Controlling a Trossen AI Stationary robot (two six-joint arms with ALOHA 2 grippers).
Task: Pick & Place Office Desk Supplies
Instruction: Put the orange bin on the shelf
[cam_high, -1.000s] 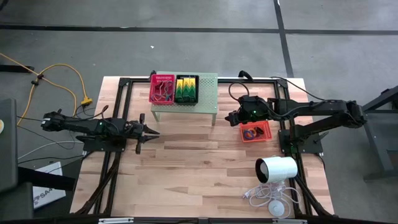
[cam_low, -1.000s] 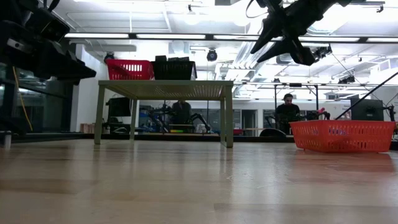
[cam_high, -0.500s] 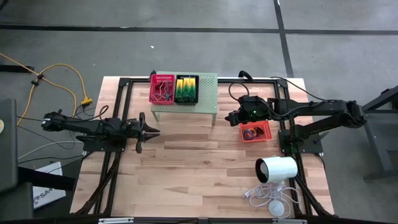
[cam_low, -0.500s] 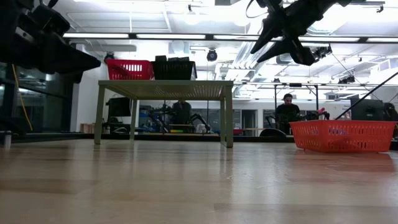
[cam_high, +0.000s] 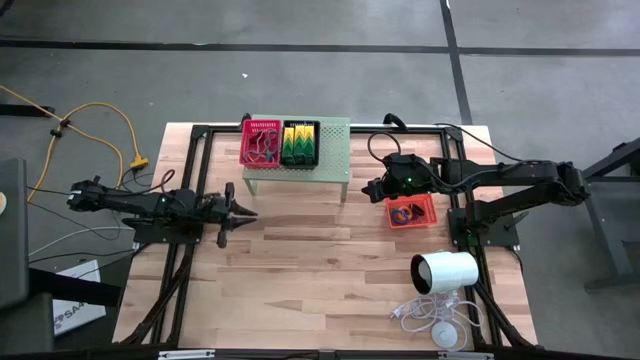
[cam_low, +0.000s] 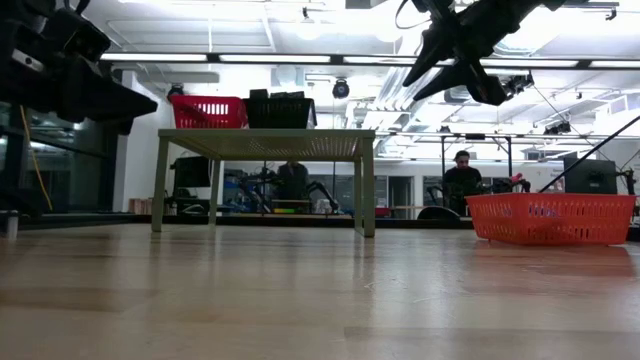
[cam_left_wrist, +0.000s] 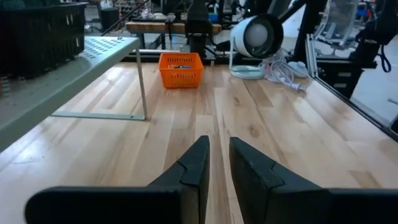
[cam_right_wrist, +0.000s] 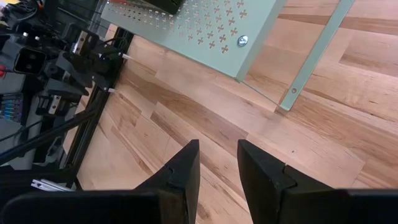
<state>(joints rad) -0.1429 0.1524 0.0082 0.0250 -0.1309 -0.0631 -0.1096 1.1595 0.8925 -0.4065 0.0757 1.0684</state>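
**Both grippers empty, nothing picked yet**

Left gripper (cam_high: 243, 210) at 9 o'clock of table centre, fingers a narrow slit apart, holding nothing. Right gripper (cam_high: 371, 188) at 2 o'clock, just off the green perforated stand (cam_high: 330, 150), slightly parted, empty.

Orange mesh tray (cam_high: 412, 211) with rings sits just beside the right gripper, at its 4 o'clock. Pink-red tray (cam_high: 262, 142) and black tray (cam_high: 300, 143) on the stand.

Best approach, likely: open wider before descending, come straight down over the tray, clear the stand's edge.

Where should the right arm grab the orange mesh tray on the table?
Grip the orange mesh tray by one thin upright wall at the rim, coming straight down from above. It sits flat with its mouth open upward, and the right gripper hangs just beside it, so one finger inside and one outside should pinch it.
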